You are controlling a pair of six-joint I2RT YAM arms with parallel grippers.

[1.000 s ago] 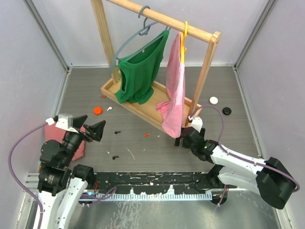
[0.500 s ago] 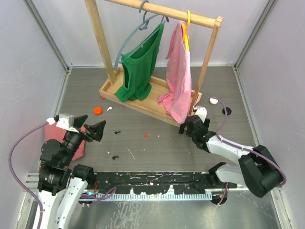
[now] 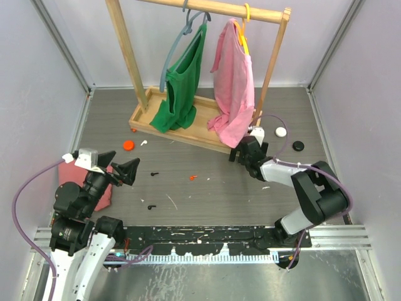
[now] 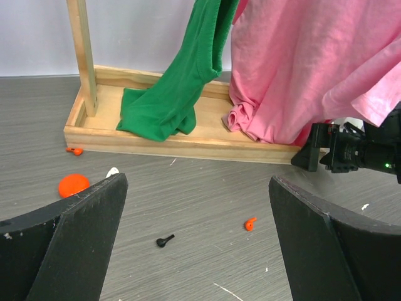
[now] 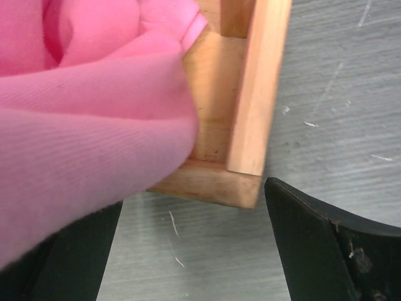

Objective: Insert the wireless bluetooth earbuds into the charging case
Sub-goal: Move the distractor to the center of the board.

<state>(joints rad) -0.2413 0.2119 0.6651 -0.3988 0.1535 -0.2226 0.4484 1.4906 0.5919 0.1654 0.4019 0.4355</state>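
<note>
Tiny earbuds lie on the grey floor: a black one (image 3: 154,174) (image 4: 165,241), a second black one (image 3: 151,206), an orange-red one (image 3: 193,177) (image 4: 250,223), another orange-red one (image 3: 133,130) (image 4: 75,150) by the rack, and a white one (image 3: 143,143) (image 4: 112,171). Round pucks lie about: orange (image 3: 128,145) (image 4: 74,185), white (image 3: 281,132), black (image 3: 299,146). My left gripper (image 3: 120,170) (image 4: 197,251) is open and empty, raised, left of the first black earbud. My right gripper (image 3: 238,155) (image 5: 194,251) is open and empty at the wooden rack's near right corner (image 5: 247,169).
A wooden clothes rack (image 3: 188,128) stands mid-table with a green top (image 3: 182,88) and a pink shirt (image 3: 233,94) (image 5: 94,125) on hangers; the shirt covers part of my right wrist view. A pink-red block (image 3: 103,191) lies under the left arm. Grey walls close in left, right and back.
The right arm has reached forward at the rack's corner, and the rack with its clothes has slid back and turned. The left arm and the earbuds have not moved.
</note>
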